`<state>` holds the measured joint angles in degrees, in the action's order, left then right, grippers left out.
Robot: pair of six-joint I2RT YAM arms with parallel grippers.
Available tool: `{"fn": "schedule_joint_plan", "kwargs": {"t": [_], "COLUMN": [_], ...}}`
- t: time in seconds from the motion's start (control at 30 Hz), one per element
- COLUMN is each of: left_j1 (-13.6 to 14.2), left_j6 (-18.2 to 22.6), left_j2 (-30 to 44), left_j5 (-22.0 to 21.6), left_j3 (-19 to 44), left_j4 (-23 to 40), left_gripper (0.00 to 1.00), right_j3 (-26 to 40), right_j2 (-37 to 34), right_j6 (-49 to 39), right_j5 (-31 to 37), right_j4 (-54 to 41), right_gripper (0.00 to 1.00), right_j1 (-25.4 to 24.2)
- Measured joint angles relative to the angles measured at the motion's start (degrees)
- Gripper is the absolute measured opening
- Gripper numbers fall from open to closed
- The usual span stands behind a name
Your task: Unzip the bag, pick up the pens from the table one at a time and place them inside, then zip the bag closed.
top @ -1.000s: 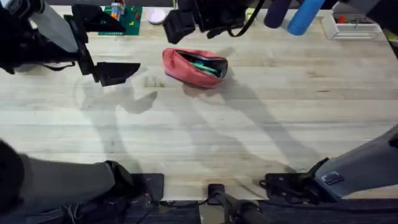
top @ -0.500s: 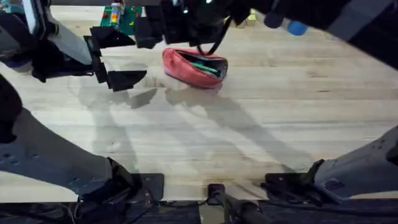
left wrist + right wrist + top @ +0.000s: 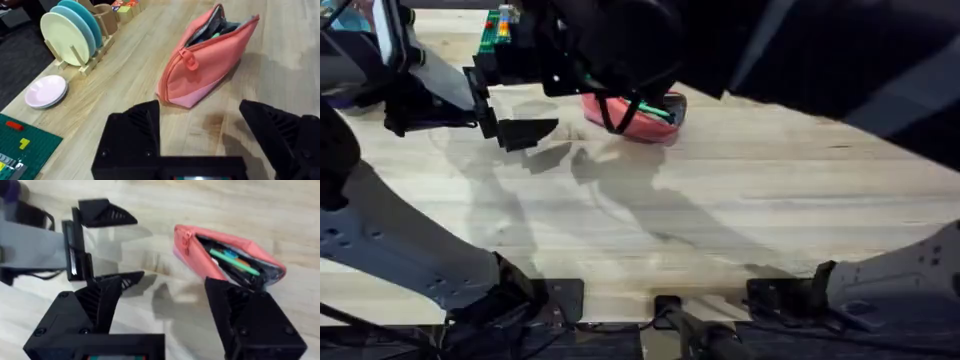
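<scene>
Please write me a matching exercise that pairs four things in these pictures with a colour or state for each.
Things:
1. bag
2. pens
3. left gripper
4. small plate lying flat on the table

Colour or state:
A. open, holding nothing
B. pale pink
C. coral-pink, unzipped
D. green, lying inside the pouch

Pairs: 1-C, 2-D, 3-A, 4-B
</scene>
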<state>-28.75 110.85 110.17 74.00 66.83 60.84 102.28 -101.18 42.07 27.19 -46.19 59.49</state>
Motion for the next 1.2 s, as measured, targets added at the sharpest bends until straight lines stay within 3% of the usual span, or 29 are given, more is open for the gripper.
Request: {"fn": "schedule_joint_plan", "kwargs": {"t": [0.27,1.2], "left_j1": [0.0,0.0], "left_j6": [0.0,0.0], "left_j2": [0.0,0.0], "left_j5": [0.0,0.0], "left_j3": [0.0,0.0], "left_j4": [0.0,0.0], "left_gripper": [0.993,0.993], "right_j3": [0.0,0.0], "right_j2": [0.5,-1.5], "right_j6": [0.7,1.8], "right_j5": [3.9,4.3], "right_j4": [0.7,0.7], "right_gripper": [0.998,0.997], "right_j1": [0.7,0.7]}}
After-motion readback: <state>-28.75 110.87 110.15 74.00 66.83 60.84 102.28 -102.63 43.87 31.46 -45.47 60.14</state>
